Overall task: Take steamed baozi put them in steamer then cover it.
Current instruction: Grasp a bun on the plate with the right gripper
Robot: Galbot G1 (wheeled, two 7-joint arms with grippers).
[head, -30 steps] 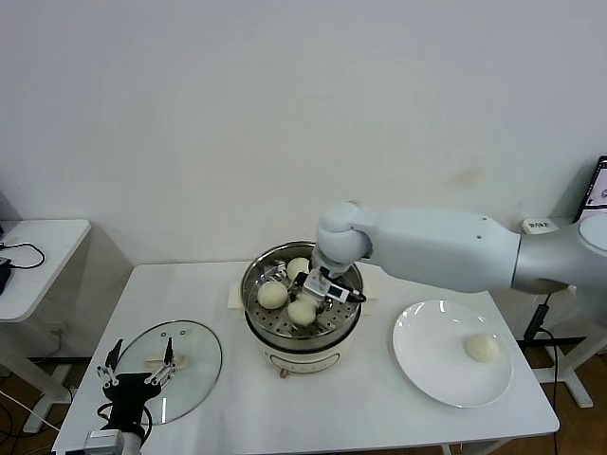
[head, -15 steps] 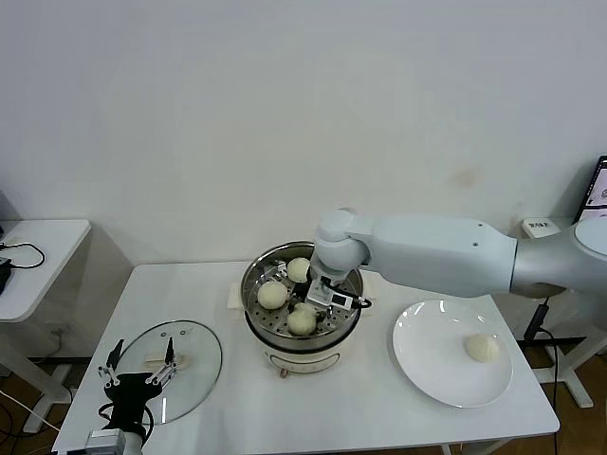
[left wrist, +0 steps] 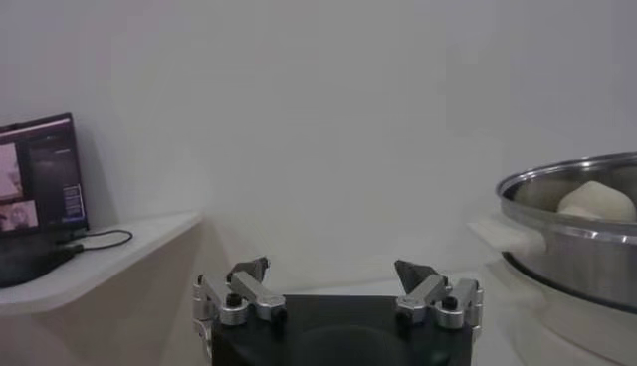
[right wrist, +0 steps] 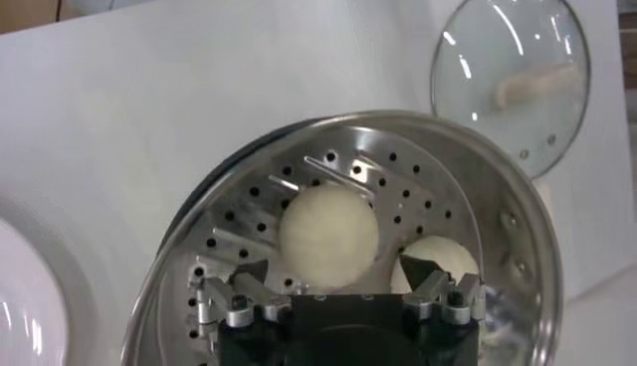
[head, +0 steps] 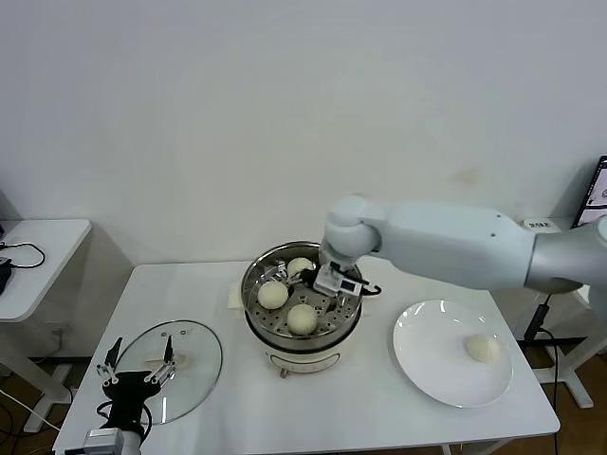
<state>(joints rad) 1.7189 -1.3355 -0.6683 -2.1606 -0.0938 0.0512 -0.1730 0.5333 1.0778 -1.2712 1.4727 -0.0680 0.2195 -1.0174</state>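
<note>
Three baozi (head: 302, 318) sit on the perforated floor of the steamer (head: 285, 353) at table centre. The fourth (head: 482, 348) lies on the plate (head: 427, 365) at 3 o'clock from the pot. The right gripper (head: 322, 286) hangs over the pot's inside, just right of centre, fingers wide and empty. Buns look soft, light and easily dented, so a gentle pinch across the middle suits them. The cover (head: 171, 358), probably heavier and slick, rests at 8 o'clock; its handle is the hold. The left gripper (head: 138, 372), fingers spread, waits at the cover's near edge. There is open table between pot and plate.
</note>
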